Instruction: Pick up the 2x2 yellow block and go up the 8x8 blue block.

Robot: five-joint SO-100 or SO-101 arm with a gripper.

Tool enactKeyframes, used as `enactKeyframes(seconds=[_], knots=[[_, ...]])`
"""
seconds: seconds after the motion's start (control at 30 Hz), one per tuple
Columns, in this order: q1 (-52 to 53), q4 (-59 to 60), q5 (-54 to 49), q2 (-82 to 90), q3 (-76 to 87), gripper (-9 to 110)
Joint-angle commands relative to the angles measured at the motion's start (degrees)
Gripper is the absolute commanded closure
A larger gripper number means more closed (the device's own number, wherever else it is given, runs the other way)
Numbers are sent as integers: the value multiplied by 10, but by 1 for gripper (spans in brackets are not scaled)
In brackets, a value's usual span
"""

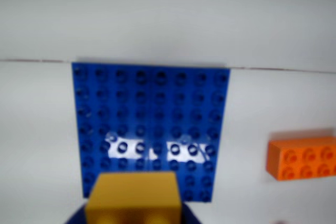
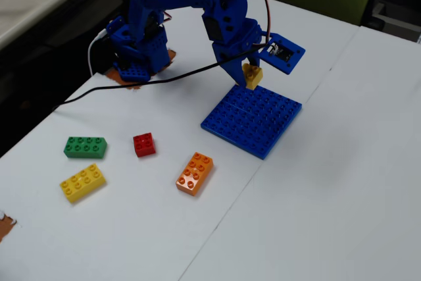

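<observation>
The 2x2 yellow block [image 2: 252,76] is held clamped in the jaws, lifted above the near edge of the 8x8 blue block [image 2: 253,122], not touching its studs. In the wrist view the baseplate [image 1: 152,124] spreads ahead of the jaws, unoccupied. An orange brick [image 1: 303,158] lies to their right on the white counter [image 2: 316,182], apart from the plate.
</observation>
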Motion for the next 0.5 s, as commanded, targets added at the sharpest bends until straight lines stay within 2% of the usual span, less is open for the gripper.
enactKeyframes(seconds=[0.0, 0.47], knots=[[-10, -14, 4, 3, -16, 101], [-11, -8, 38, -9, -16, 101]])
